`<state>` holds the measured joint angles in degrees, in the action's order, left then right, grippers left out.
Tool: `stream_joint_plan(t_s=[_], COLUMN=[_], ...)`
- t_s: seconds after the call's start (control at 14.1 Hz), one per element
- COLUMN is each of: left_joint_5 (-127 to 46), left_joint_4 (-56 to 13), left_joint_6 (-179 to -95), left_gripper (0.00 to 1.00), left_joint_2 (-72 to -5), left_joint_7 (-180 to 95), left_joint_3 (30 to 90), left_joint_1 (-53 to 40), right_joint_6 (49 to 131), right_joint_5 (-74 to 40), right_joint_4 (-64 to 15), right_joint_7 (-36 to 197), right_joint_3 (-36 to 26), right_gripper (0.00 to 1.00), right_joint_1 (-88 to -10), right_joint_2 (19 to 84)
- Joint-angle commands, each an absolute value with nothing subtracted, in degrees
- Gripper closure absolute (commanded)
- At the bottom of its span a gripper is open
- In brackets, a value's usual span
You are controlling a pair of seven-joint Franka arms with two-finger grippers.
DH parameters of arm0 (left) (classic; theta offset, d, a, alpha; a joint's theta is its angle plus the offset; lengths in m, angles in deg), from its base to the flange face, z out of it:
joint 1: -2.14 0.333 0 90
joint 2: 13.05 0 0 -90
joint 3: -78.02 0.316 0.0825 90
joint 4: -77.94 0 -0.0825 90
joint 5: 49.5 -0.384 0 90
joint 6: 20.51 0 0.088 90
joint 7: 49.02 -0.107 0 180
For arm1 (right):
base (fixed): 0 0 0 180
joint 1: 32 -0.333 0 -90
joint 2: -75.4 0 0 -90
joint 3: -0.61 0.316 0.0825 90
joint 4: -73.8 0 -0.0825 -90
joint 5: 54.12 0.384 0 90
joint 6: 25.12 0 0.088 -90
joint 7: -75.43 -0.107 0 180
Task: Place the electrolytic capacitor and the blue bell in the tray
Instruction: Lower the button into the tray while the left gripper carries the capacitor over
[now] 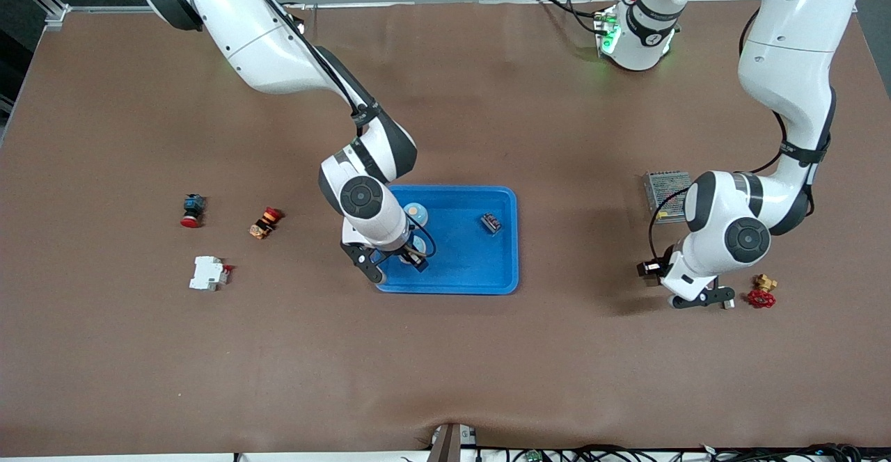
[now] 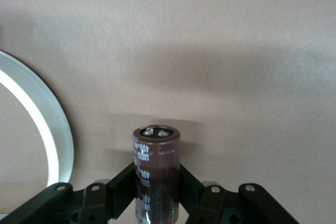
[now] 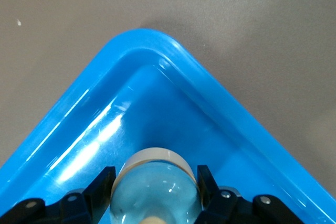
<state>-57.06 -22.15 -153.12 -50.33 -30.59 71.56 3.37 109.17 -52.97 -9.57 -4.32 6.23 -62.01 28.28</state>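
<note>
Gripping, left: the left gripper (image 1: 699, 300) has its fingers (image 2: 123, 187) pinching the capacitor (image 2: 156, 171), one on each side of its dark brown body.
Capacitor: seen in the left wrist view, low in the middle of the frame; its end with two silver terminals points away from the wrist toward the bare tabletop (image 2: 210, 35). It is outside the tray and well apart from it.
Left gripper's place: lower part of the front view, over the tabletop at the left arm's end, just beside the valve (image 1: 761, 292).
Right gripper (image 1: 412, 257): down inside the tray (image 1: 501, 267), fingers (image 3: 100, 184) clamped on the bell (image 3: 155, 187).
Bell: pale blue dome with a white rim, in the tray's corner nearest the front camera at the right arm's end.
Tray: middle of the front view, bright blue.
Also in tray: a round pale-blue piece (image 1: 415, 211) with a tan centre, and a small dark part (image 1: 491, 222).
Valve: brass body, red handwheel.
Mesh box (image 1: 665, 194): grey metal, above the left gripper in the front view.
Right arm's end: red-capped button (image 1: 192, 210), orange button (image 1: 265, 222), white breaker (image 1: 209, 273).
</note>
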Motion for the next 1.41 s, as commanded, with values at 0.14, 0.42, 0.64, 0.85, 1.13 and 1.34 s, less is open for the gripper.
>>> stream_joint_plan(t_s=[0.14, 0.42, 0.64, 0.85, 1.13, 1.34], left_joint_5=[-56.0, -55.9, -55.9, -55.9, -55.8, -55.7], left_joint_4=[-15.0, -11.7, -9.7, -7.7, -6.8, -3.0], left_joint_6=[-144.4, -142.2, -141.7, -139.8, -137.8, -137.8], left_gripper=[1.0, 1.0, 1.0, 1.0, 1.0, 1.0], left_joint_2=[-49.6, -49.9, -50.1, -51.0, -51.2, -53.9], left_joint_7=[-27.9, -14.2, -5.1, 1.5, 5.8, 11.6], left_joint_3=[71.5, 71.6, 71.6, 71.6, 71.6, 71.7], left_joint_1=[1.7, -4.5, -9.5, -13.7, -16.6, -20.3], right_joint_6=[111.1, 111.1, 111.5, 112.9, 114.4, 114.4], right_joint_5=[-52.3, -52.5, -52.6, -52.6, -53.0, -53.2], right_joint_4=[-9.1, -8.9, -8.7, -8.7, -8.7, -8.7], right_joint_7=[-6.0, -6.0, -6.0, -6.0, -7.0, -6.9], right_joint_3=[5.6, 5.6, 5.5, 5.5, 5.4, 5.4], right_gripper=[1.0, 1.0, 1.0, 1.0, 0.0, 0.0], right_joint_1=[-62.8, -62.8, -62.8, -62.8, -62.9, -63.0], right_joint_2=[26.7, 26.0, 25.6, 25.0, 24.7, 25.0])
